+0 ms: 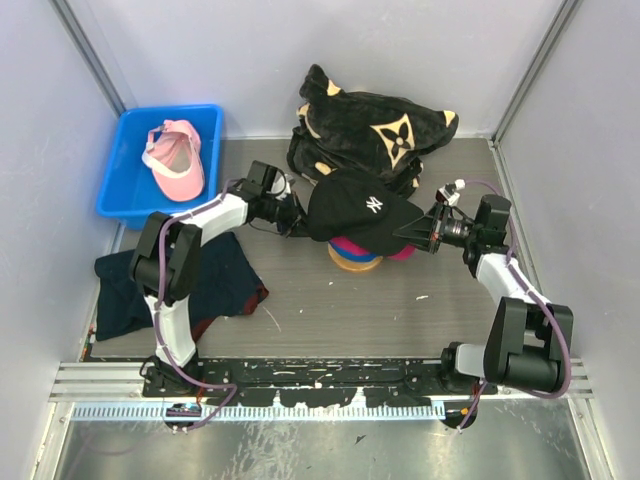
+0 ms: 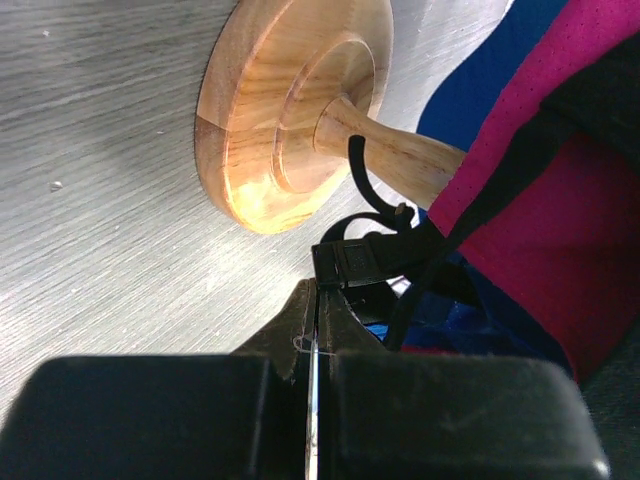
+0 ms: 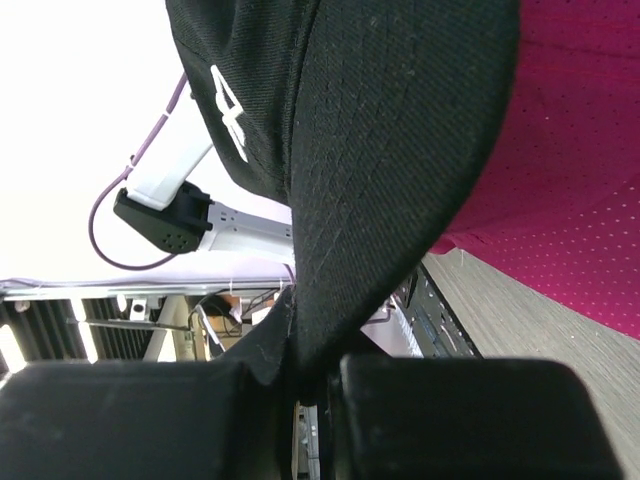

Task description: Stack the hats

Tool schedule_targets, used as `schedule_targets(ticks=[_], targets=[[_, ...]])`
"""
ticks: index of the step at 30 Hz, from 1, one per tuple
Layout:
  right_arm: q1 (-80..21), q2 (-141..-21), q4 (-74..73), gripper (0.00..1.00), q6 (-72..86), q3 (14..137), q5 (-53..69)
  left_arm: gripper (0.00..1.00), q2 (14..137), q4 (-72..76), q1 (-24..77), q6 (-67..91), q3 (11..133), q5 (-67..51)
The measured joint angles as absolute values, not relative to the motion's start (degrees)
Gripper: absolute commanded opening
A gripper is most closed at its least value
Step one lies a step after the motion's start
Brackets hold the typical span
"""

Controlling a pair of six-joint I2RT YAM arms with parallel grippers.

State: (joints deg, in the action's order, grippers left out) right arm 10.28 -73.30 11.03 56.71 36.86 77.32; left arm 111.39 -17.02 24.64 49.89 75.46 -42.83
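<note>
The black hat (image 1: 360,205) with a white logo hangs between both grippers over a wooden stand (image 1: 356,262). A magenta hat (image 1: 350,246) and a blue hat (image 2: 480,100) sit on the stand. My left gripper (image 1: 298,222) is shut on the black hat's back strap (image 2: 350,262). My right gripper (image 1: 425,228) is shut on its brim (image 3: 400,150). In the right wrist view the magenta hat (image 3: 580,150) lies just under the brim. A light pink hat (image 1: 175,160) lies in the blue bin (image 1: 125,180) at the far left.
A big black plush bundle (image 1: 375,130) with tan flower marks lies just behind the stand. A flat dark navy cloth (image 1: 215,280) lies at the near left beside the left arm. Grey walls close in the table on three sides.
</note>
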Motion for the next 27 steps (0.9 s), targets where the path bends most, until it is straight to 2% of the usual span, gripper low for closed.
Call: schedule_targets(ticks=[7,20,27], targets=[[10.39,-76.69,16.95,0.01,58.46,36.6,78.85,0.02,111.39,-16.95,20.49,49.6,75.46,-44.25],[9.58,-85.84,12.47,0.01,57.14,41.15,77.14,0.03,114.13,-17.17,17.82,49.3,77.76,-44.95],[4.78,-90.32,-4.1,0.01,43.62,51.37,73.71,0.03,115.24,-17.58,17.58,49.08,78.02,-44.42]])
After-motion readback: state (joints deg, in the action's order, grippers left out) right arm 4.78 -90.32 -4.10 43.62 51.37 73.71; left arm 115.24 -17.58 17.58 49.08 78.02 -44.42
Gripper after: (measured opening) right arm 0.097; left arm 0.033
